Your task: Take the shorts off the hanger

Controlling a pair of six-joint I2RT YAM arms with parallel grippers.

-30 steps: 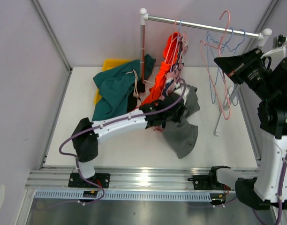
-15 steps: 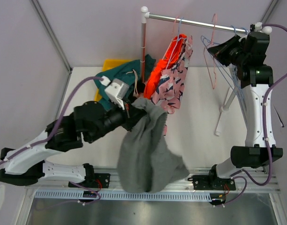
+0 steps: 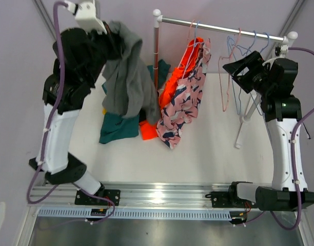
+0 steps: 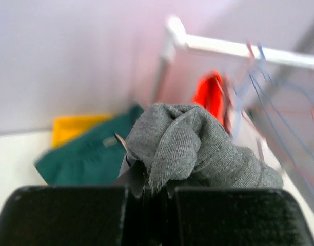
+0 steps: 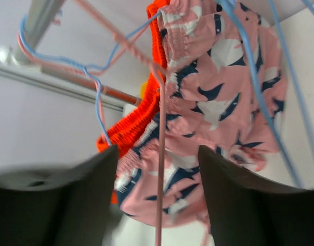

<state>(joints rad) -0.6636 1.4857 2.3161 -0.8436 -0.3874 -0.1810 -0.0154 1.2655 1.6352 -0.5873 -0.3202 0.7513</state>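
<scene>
My left gripper (image 3: 110, 32) is raised high at the back left and is shut on the grey shorts (image 3: 125, 72), which hang down from it; in the left wrist view the bunched grey shorts (image 4: 198, 143) fill the shut jaws. Pink patterned shorts (image 3: 185, 100) and orange shorts (image 3: 178, 69) hang from a hanger on the rail (image 3: 218, 25). Teal shorts (image 3: 117, 127) lie on the table. My right gripper (image 5: 159, 197) is open beside the clothes, with a pink hanger wire (image 5: 160, 169) running loose between its fingers.
Empty pink and blue hangers (image 3: 239, 56) dangle on the right part of the rail, close to my right wrist. The rack's post (image 3: 156, 56) stands at the back centre and its leg (image 3: 244, 123) at the right. A yellow object (image 4: 77, 128) lies behind the teal shorts.
My left arm has swung up and to the far left, lifting the grey shorts off the table. My right gripper has opened and shifted slightly down by the hangers.
</scene>
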